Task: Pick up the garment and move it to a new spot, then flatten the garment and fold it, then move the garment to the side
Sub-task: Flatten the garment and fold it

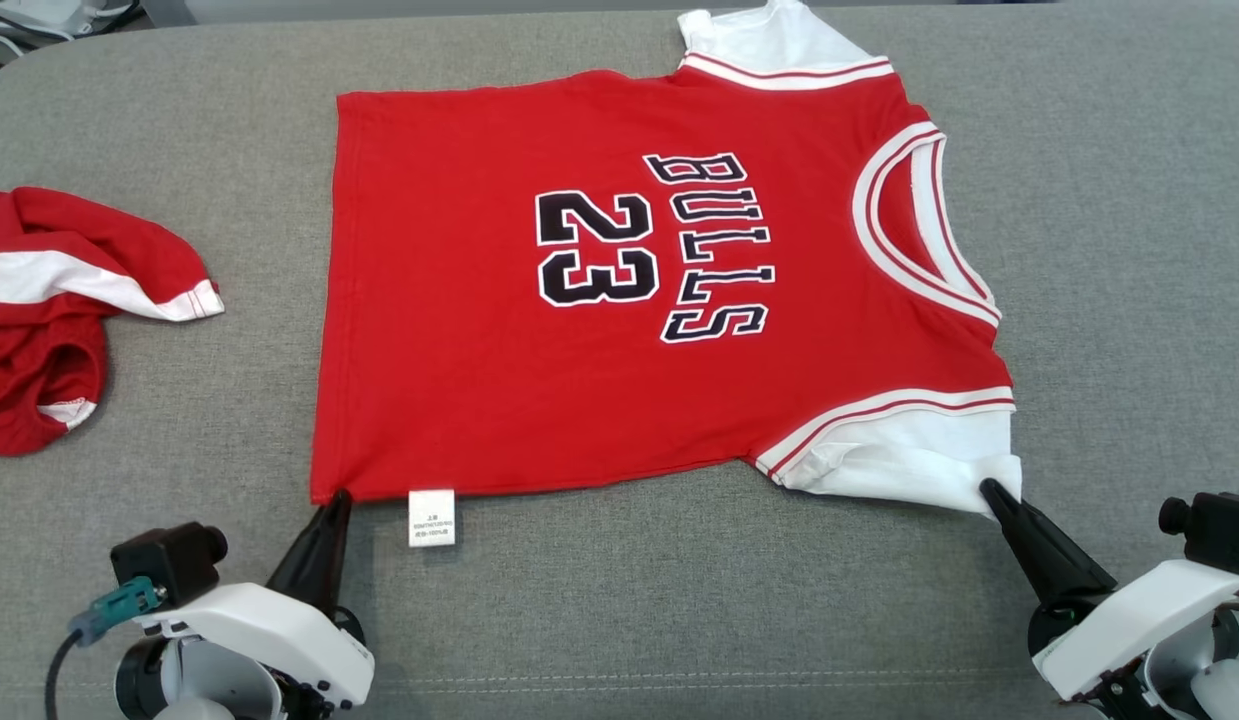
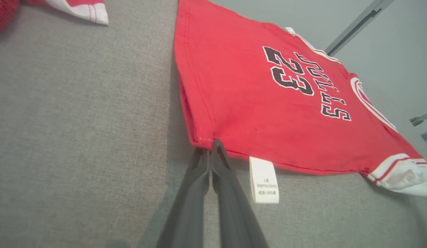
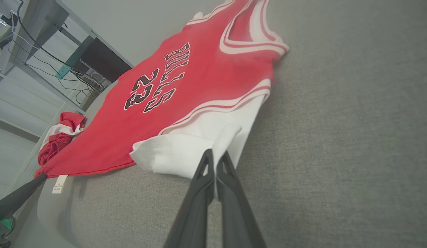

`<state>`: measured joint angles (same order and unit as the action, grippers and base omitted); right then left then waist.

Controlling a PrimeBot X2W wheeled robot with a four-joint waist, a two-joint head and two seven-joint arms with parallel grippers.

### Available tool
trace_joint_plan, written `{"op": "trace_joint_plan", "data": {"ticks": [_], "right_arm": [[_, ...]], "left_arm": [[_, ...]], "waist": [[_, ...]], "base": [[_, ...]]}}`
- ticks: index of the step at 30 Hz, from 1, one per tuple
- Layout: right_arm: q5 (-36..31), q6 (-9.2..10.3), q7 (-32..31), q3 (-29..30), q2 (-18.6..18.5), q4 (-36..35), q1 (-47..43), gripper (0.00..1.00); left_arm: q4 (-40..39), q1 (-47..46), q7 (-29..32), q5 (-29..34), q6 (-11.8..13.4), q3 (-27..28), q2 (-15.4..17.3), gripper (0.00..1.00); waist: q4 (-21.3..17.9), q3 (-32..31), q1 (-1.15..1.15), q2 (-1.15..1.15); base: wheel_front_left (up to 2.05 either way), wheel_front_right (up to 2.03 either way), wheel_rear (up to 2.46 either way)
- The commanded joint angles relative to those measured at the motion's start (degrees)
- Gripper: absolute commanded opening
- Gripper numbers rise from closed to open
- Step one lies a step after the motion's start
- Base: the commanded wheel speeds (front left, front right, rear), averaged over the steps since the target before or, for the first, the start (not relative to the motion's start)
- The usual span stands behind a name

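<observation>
The garment is a red jersey with "BULLS 23" on its front, white sleeves and a white-trimmed neck. It lies spread flat on the grey padded surface, neck to the right. My left gripper is shut on the near hem corner of the garment, its fingers pressed together at the red edge. My right gripper is shut on the near white sleeve, with a fold of white cloth pinched between its tips. A white care label hangs from the near seam.
A second red and white piece of clothing lies crumpled at the far left of the surface. Beyond the far edge, a desk frame with cables stands. Bare grey cloth lies in front of the jersey and to its right.
</observation>
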<state>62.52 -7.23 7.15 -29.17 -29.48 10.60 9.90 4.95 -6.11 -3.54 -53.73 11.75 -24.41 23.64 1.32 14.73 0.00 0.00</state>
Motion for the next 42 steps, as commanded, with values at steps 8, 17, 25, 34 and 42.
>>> {"op": "trace_joint_plan", "data": {"ticks": [8, 17, 25, 34, 42], "right_arm": [[-3.89, -0.25, -2.98, 2.22, 2.46, 1.02, -2.62, 0.0], [-5.1, -0.25, -4.92, 4.24, 3.77, 0.46, -4.34, 1.0], [-8.69, -0.25, -3.22, 10.85, 3.72, -2.34, -7.21, 1.0], [-20.89, -0.25, -0.48, 18.83, 8.35, -2.77, -5.44, 1.0], [-37.2, -0.25, 3.86, 22.81, 13.39, -3.52, -2.13, 1.0]], "left_arm": [[5.26, -1.24, 0.4, -1.52, -0.78, 0.8, -0.89, 0.0], [7.83, -1.2, 1.08, -2.47, -1.92, 0.14, -1.52, 1.0], [4.01, 0.9, -0.27, 1.02, 1.61, 0.04, 1.43, 1.0], [-5.53, -1.64, -5.9, 8.6, 6.84, 1.42, 4.45, 1.0], [-5.93, -7.06, -10.67, 14.17, 5.41, 3.0, 4.07, 1.0]], "waist": [[-0.1, -1.46, 0.0, 0.0], [-0.26, -2.68, 0.0, 0.0], [0.13, -5.3, 0.0, 0.0], [1.1, -8.45, 0.0, 0.0], [1.49, -10.43, 0.0, 0.0]], "base": [[0.0, 0.0, 0.0], [0.0, 0.0, 0.0], [0.0, 0.0, 0.0], [0.0, 0.0, 0.0], [0.0, 0.0, 0.0]]}}
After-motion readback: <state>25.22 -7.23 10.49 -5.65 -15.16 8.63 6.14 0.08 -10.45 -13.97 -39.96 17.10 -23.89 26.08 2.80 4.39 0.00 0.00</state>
